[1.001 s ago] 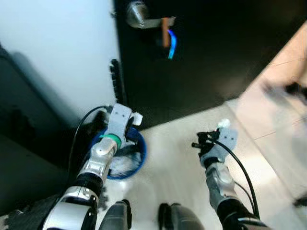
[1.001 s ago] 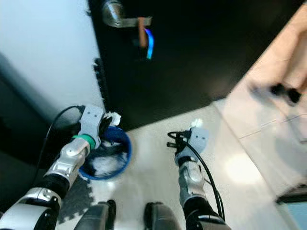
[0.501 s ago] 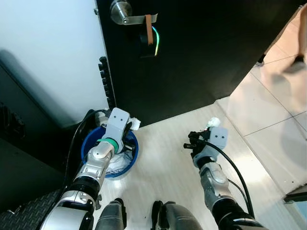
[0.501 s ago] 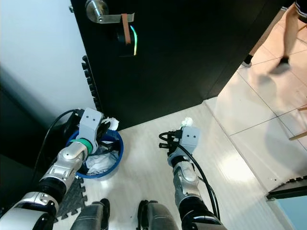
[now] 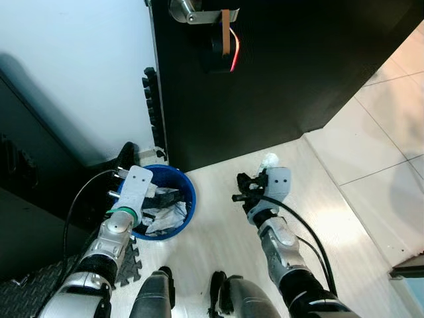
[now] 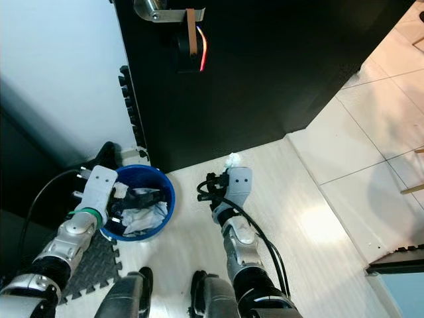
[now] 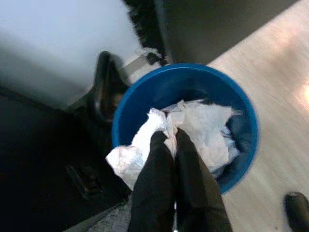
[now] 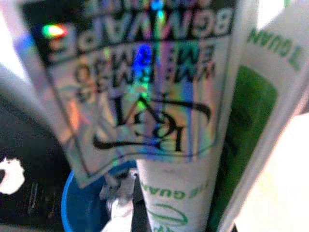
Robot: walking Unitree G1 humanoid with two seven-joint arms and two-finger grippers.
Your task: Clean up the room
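At lower left I see the left gripper (image 7: 170, 140) pinched shut over the blue bin (image 5: 187, 199); the right gripper (image 5: 240, 189) clutches printed packaging (image 8: 159, 116), legible from its wrist

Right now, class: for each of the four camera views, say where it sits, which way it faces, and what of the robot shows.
Left eye view: head, facing down; both arms, blue bin.
Right eye view: head, same scene; black door.
Left wrist view: looks along left gripper into the bin, fingers shut on white paper.
Right wrist view: close on holographic packaging and the bin.
All four share the bin.
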